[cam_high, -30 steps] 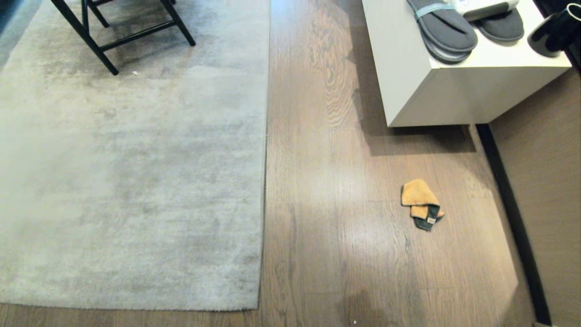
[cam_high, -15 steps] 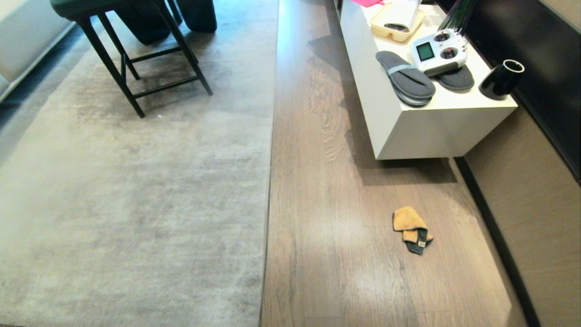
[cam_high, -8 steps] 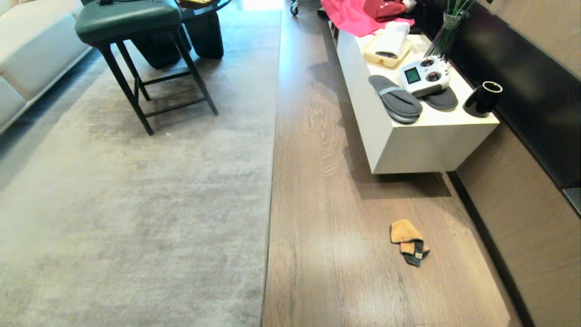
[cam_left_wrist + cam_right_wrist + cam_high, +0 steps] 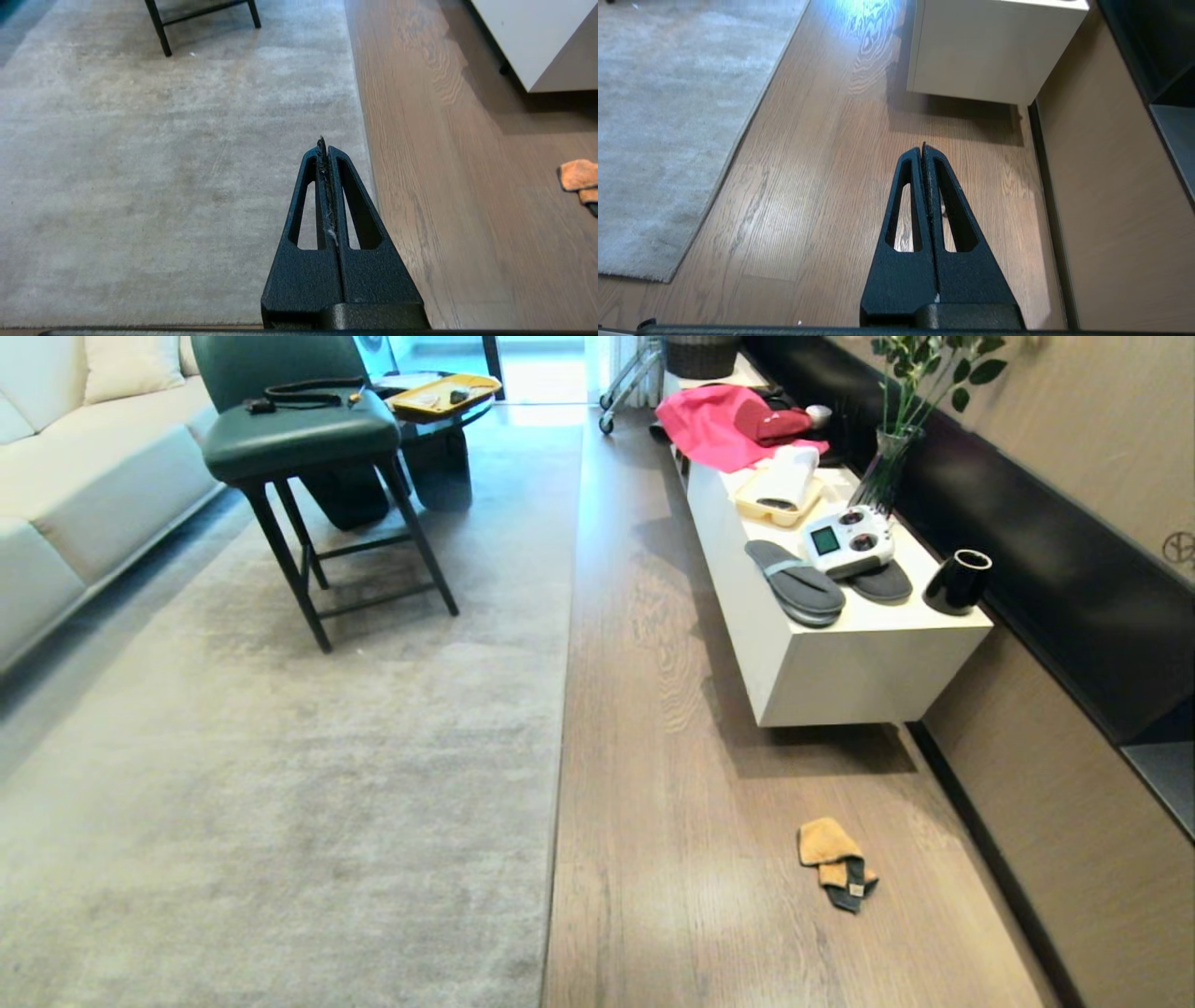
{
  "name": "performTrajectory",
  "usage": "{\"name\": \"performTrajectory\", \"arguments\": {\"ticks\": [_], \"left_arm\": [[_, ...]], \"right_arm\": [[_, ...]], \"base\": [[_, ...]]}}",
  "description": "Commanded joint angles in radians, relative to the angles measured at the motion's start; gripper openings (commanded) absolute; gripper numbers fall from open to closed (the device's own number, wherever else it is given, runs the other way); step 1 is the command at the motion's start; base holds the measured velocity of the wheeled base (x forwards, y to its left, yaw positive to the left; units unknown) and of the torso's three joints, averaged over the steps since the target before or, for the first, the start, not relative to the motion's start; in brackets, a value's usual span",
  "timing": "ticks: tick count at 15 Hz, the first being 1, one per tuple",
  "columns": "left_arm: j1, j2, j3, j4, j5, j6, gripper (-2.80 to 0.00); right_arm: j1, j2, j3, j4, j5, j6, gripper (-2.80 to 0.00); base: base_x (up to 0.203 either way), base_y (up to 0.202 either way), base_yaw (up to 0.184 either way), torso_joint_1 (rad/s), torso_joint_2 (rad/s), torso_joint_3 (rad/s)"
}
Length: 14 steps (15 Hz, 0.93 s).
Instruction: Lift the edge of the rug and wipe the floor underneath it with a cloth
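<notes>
The large grey-beige rug lies flat, and its straight rug edge runs away from me down the middle of the head view. To its right is the wood-grain floor, where the crumpled orange cloth with a dark grey edge lies. Neither arm shows in the head view. My left gripper is shut and empty, above the rug edge, with the cloth far off to its side. My right gripper is shut and empty above bare floor, with the rug's corner off to one side.
A white low cabinet stands right of the floor strip, carrying grey slippers, a remote controller, a black cup and a pink fabric. A dark-legged green stool stands on the rug. A pale sofa is far left, the wall at right.
The head view has tilted upward, so the whole scene has slid down and more of the room shows. The rug's near corner has left the picture. Cloth and rug have not moved.
</notes>
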Motion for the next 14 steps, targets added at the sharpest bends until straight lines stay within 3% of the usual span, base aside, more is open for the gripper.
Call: {"name": "performTrajectory", "arguments": {"ticks": [1, 9, 14], "left_arm": [[0.001, 0.0, 0.0, 0.0, 0.0, -0.001, -2.8], [0.001, 0.0, 0.0, 0.0, -0.001, 0.0, -2.8], [0.001, 0.0, 0.0, 0.0, 0.0, 0.0, -2.8]], "right_arm": [[0.0, 0.001, 0.0, 0.0, 0.0, -0.001, -2.8], [0.0, 0.001, 0.0, 0.0, 0.0, -0.001, -2.8], [0.0, 0.001, 0.0, 0.0, 0.0, -0.001, -2.8]], "base": [[0.0, 0.0, 0.0, 0.006, 0.0, 0.207], [0.0, 0.0, 0.0, 0.005, 0.0, 0.203], [0.0, 0.0, 0.0, 0.002, 0.0, 0.047]]}}
